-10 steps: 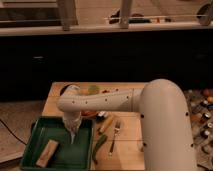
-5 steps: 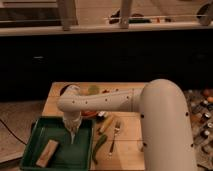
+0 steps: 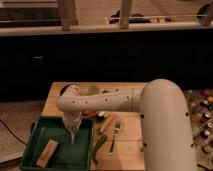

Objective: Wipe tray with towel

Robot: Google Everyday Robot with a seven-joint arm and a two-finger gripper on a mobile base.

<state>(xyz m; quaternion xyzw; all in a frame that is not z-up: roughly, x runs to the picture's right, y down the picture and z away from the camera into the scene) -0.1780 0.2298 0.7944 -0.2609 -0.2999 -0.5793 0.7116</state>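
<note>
The dark-green tray [image 3: 37,131] lies at the lower left, partly on the wooden board. My white arm reaches left across the board and turns down over the tray. My gripper [image 3: 72,125] hangs over the tray's middle right. The pale towel [image 3: 73,135] hangs from it as a limp strip, its tip close to or on the tray floor. A tan block [image 3: 47,153] with a dark mark lies in the tray's front left.
The wooden board [image 3: 127,140] holds a fork [image 3: 115,135], a green pepper [image 3: 100,145], a tan stick [image 3: 106,123] and food items behind the arm. Small bottles [image 3: 202,115] stand at the right. A dark counter front runs behind.
</note>
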